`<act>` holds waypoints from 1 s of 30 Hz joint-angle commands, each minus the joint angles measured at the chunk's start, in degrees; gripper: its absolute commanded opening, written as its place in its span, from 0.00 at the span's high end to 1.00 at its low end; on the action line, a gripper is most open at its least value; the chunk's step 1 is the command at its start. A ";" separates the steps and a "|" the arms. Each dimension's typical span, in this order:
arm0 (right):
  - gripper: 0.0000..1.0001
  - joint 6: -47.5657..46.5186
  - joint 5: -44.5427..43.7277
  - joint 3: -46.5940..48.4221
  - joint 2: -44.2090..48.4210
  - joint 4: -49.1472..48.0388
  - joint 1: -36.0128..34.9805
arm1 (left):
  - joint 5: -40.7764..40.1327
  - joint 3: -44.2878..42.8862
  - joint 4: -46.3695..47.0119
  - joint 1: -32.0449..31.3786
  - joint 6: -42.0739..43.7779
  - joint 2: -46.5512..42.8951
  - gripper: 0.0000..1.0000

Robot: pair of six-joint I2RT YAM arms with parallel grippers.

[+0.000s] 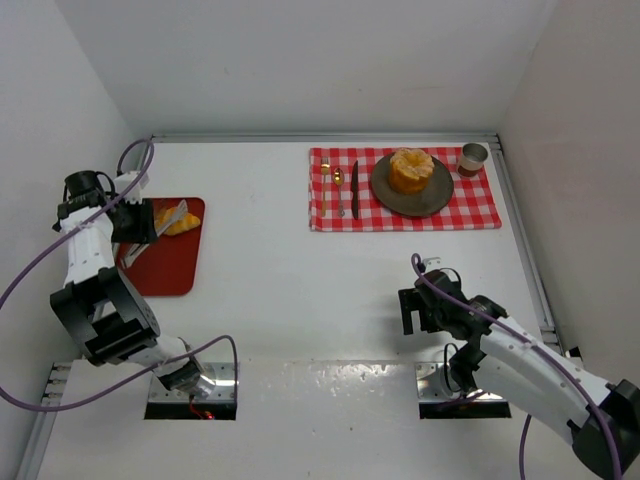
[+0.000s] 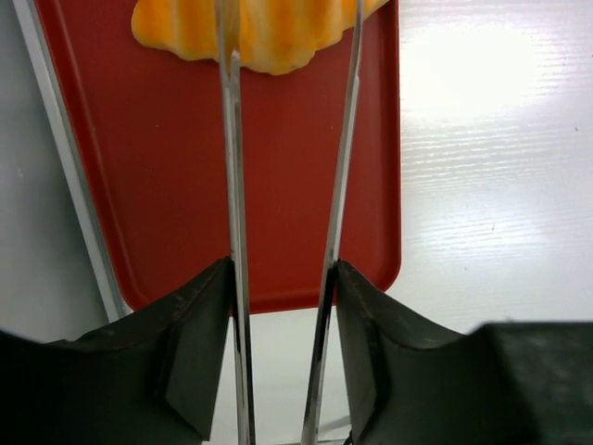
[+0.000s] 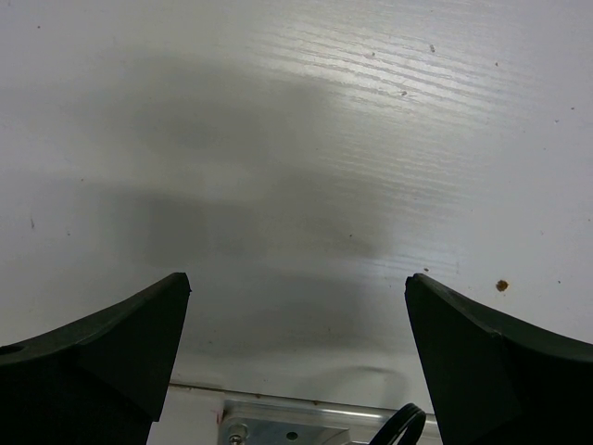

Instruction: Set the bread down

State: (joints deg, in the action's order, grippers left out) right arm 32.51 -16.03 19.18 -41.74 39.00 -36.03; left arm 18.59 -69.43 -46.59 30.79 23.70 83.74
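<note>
Left wrist view: the top edge cuts off the golden-yellow bread piece [image 2: 287,32] and the tips of the thin metal tongs [image 2: 233,185]. Overhead, gold-coloured items [image 1: 337,177] on the red-checked cloth [image 1: 480,210] are too small to identify.

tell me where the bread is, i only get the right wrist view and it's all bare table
observer: A piece of bread lies on the red tray at the left edge of the table.
operator: is the left arm on it
observer: The left gripper holds metal tongs whose arms reach over that bread. Their tips run out of the wrist view, so I cannot tell whether they pinch it.
</note>
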 commanded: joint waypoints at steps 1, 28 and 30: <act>0.01 -0.69 0.03 1.92 -0.36 -1.65 0.08 | 0.92 -3.69 -0.17 -0.29 1.16 -3.68 0.47; 0.01 -0.61 -0.76 1.30 1.48 -1.21 0.00 | -4.97 -5.10 -1.93 -1.34 2.31 5.02 0.84; 0.01 -0.35 -0.84 1.39 1.39 -0.95 0.00 | -4.97 -5.10 -1.93 -1.34 2.31 5.02 1.00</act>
State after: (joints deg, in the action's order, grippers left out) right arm 32.32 -16.05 19.18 -40.77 39.05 -35.97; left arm 14.06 -74.37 -48.99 29.91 26.48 89.21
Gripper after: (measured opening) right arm 0.993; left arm 0.384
